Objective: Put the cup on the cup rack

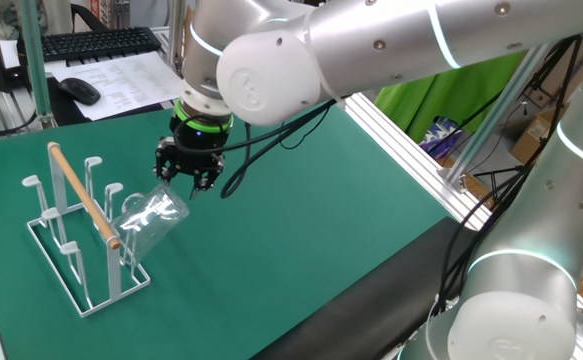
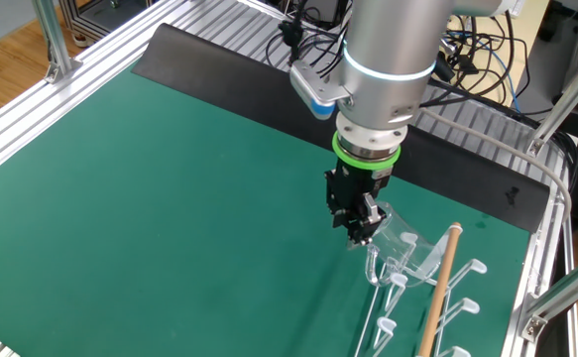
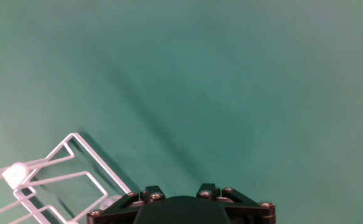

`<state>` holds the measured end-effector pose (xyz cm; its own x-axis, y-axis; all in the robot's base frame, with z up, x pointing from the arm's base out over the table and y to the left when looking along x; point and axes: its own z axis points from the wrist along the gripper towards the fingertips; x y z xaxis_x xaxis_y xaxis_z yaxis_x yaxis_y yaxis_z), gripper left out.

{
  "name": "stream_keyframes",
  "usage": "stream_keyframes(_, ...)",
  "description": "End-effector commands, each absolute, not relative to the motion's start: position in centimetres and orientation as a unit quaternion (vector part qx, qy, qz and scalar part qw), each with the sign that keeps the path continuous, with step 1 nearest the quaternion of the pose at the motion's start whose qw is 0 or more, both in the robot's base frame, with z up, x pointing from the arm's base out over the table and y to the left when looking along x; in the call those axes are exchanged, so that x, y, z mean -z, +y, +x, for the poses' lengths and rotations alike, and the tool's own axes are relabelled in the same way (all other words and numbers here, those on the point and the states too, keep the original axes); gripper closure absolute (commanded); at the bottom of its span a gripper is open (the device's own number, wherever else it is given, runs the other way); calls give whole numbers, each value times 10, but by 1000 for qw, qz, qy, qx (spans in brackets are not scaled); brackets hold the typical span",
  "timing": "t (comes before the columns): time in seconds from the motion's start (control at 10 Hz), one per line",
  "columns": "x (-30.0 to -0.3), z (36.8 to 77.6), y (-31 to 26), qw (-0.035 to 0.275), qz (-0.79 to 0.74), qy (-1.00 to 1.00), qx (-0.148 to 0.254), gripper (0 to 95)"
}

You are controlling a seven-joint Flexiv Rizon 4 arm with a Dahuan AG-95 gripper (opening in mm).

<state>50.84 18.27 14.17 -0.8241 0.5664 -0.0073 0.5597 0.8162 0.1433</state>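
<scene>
The cup [image 1: 151,218] is sitting tilted on the cup rack [image 1: 81,228], mouth-down over one of the pegs at the end of the rack closest to the hand [image 1: 187,176]. It's leaning w/ its thick base pointing up toward the hand, just below and beside the fingertips. In the other fixed view the cup [image 2: 407,253] shows as a clear shape right under the hand [image 2: 361,230], next to the wooden rod handle [image 2: 439,288] that runs across the rack top.

Hand state: partly spread, not wide, pointing straight down over the green tabletop [image 1: 301,210]. Doesn't look like the fingers are clamping the glass, but tbh I can't tell for sure whether they touch it or sit just apart, since the glass is see-through and the fingers are dark.

Hand view is mostly green mat, w/ the black underside of the hand at the bottom edge and a corner of the white wire rack [image 3: 69,177] to the lower left of it. One white peg tip [image 3: 14,175] is visible there; the cup isn't clearly readable in that view.

Beyond the hand, off the mat, there's a keyboard [image 1: 96,43] and a mouse [image 1: 78,90].
</scene>
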Motion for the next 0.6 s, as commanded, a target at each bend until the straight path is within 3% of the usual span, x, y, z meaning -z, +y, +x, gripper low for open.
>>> stream_keyframes(0.1,-142,510,182,21,296,953,-69,380)
stream_keyframes(0.2,-142,510,182,20,298,952,-69,380)
stream_keyframes(0.3,-142,510,182,18,299,952,-68,190)
stream_keyframes(0.6,-142,510,182,-11,295,952,-80,190)
